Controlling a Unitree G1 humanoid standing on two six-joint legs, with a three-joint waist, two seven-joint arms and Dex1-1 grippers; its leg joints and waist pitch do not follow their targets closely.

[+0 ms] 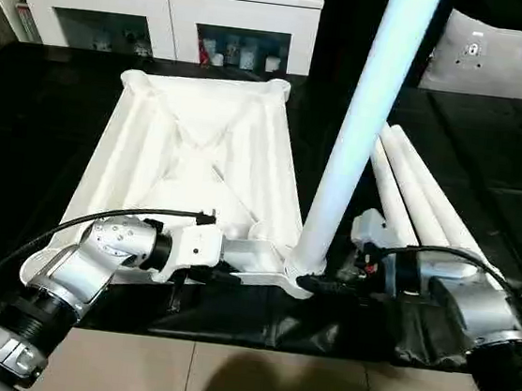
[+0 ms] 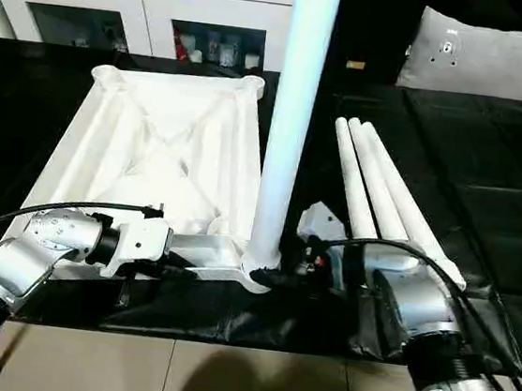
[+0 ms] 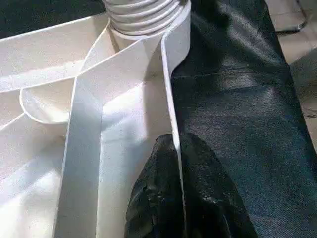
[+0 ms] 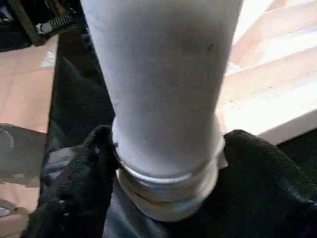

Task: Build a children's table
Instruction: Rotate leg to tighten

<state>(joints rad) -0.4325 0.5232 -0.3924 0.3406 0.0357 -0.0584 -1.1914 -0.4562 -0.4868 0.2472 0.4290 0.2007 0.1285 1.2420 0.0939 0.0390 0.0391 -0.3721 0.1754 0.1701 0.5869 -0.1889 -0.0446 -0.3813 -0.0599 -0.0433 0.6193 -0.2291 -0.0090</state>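
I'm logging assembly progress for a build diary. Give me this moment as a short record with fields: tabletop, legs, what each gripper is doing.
tabletop: white tabletop lies underside up on the black sheet, ribs showing
standing leg: one leg stands upright in the near right corner socket, threaded end visible at the base
spare legs: three legs lie side by side on the sheet, right of the tabletop
left gripper: left gripper pinched shut on the tabletop's near rim
right gripper: right gripper at the standing leg's base, fingers either side of it

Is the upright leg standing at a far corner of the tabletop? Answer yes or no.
No: the upright leg stands in the tabletop's near corner socket, beside the right gripper.
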